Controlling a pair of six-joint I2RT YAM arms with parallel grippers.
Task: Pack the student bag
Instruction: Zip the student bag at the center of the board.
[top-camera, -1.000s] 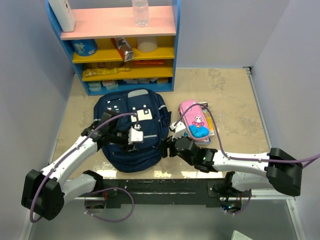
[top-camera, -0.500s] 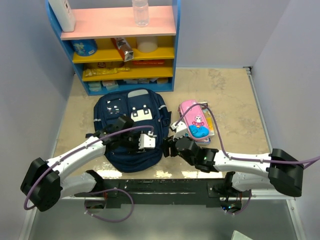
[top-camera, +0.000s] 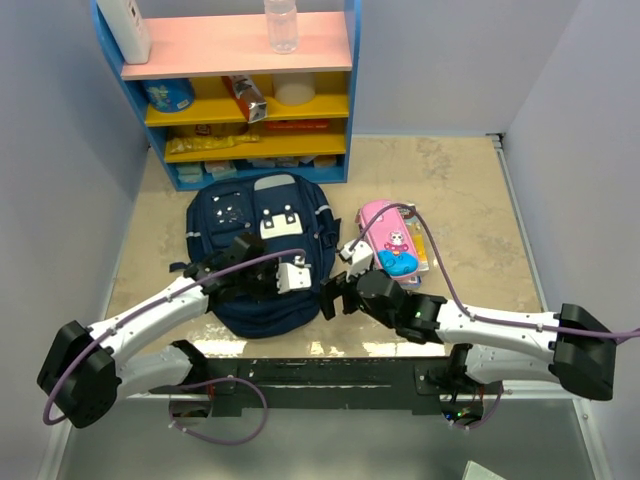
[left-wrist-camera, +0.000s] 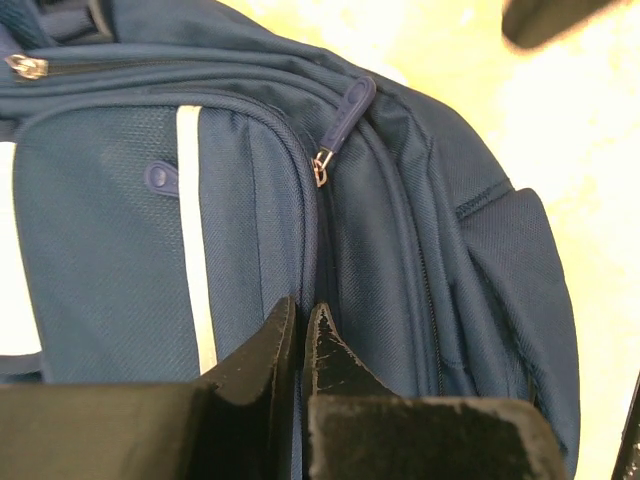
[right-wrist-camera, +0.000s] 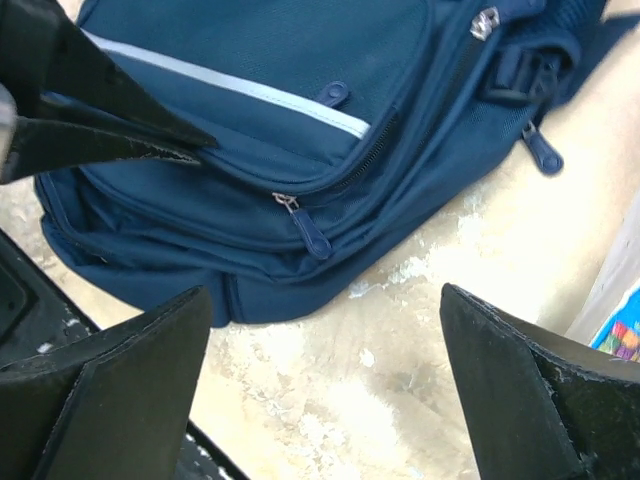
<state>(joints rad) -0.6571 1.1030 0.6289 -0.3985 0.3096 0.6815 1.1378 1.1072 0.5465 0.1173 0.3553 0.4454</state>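
The student bag (top-camera: 250, 240) lies flat on the table, navy with light stripes and a white patch. My left gripper (top-camera: 308, 280) is over its lower right part and is shut. In the left wrist view its fingertips (left-wrist-camera: 300, 312) rest against the bag's fabric (left-wrist-camera: 110, 230) beside a zip seam, and a piped fold is pinched between them. A blue zip pull (left-wrist-camera: 345, 112) lies further along that seam. My right gripper (top-camera: 328, 297) hangs wide open just off the bag's right edge. Its view shows bare table between the fingers (right-wrist-camera: 325, 385), the bag (right-wrist-camera: 250, 130) and a front-pocket zip pull (right-wrist-camera: 312, 235).
A pink pencil case (top-camera: 388, 238) lies on flat books (top-camera: 418, 262) right of the bag. A blue and yellow shelf unit (top-camera: 240, 110) with packets stands at the back, with a bottle (top-camera: 281, 25) on top. Walls close in left and right.
My left gripper has closed and moved down and right over the bag's right side. My right gripper has opened wider and edged left. The bag has shifted slightly toward the shelf.
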